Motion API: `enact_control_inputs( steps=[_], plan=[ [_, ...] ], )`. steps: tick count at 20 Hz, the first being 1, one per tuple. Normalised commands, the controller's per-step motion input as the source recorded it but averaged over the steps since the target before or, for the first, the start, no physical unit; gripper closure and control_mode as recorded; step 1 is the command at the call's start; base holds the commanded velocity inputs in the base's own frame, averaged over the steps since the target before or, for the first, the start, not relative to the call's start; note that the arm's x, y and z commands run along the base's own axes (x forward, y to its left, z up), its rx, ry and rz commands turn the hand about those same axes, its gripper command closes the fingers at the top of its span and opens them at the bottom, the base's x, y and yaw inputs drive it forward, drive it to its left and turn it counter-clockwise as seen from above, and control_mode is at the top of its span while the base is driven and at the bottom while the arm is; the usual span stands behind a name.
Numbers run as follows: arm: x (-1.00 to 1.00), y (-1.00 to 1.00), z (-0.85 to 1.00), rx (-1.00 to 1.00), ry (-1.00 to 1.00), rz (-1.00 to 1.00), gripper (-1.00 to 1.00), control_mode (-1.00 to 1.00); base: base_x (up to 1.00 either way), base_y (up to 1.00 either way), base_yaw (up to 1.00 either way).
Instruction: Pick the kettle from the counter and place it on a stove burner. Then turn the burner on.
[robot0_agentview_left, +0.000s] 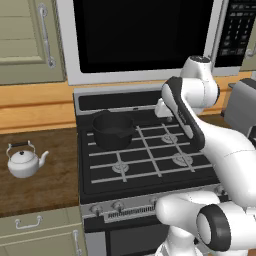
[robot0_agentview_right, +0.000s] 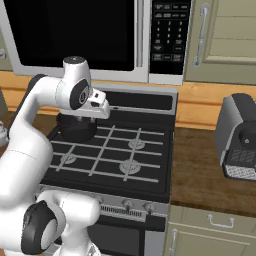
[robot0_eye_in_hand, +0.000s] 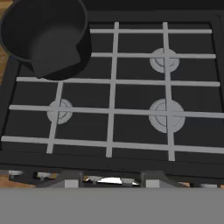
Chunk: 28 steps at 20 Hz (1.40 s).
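Note:
The shiny white-silver kettle (robot0_agentview_left: 23, 160) stands upright on the dark brown counter (robot0_agentview_left: 52, 182), left of the stove. My gripper (robot0_eye_in_hand: 111, 178) hangs above the black cooktop, well right of the kettle, open with nothing between its fingertips (robot0_eye_in_hand: 71, 177). In the hand view three grey burner caps show among the pale grate bars: front left burner (robot0_eye_in_hand: 60, 110), front right burner (robot0_eye_in_hand: 166, 115) and back right burner (robot0_eye_in_hand: 164, 59). From the left base view the same front burners (robot0_agentview_left: 120, 167) (robot0_agentview_left: 182, 160) lie bare.
A black pot (robot0_agentview_left: 112, 130) occupies the back left burner. Stove knobs (robot0_agentview_left: 117, 205) line the front panel. A grey coffee machine stands on the right counter. A microwave (robot0_agentview_right: 75, 30) and cabinets hang overhead.

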Motion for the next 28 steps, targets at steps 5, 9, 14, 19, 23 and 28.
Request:
enact_control_inputs(
  steps=[5,9,14,19,23,28],
  plan=[
    [-0.03,0.00,0.00,0.00,-0.02,0.00,-1.00,-1.00,0.00,0.00,0.00],
    [-0.29,0.40,0.00,-0.04,-0.10,0.02,-1.00,-1.00,0.00,0.00,0.00],
    [-0.64,0.92,0.00,-0.04,-0.25,0.05,-1.00,-1.00,0.00,0.00,0.00],
    [-0.72,1.00,0.00,-0.09,-0.27,0.07,-1.00,-1.00,0.00,0.00,0.00],
    [-0.80,1.00,0.00,-0.16,-0.29,0.12,-1.00,-1.00,0.00,0.00,0.00],
    [-0.58,1.00,0.00,-0.18,-0.23,0.17,-1.00,-1.00,0.00,0.00,0.00]
  ],
)
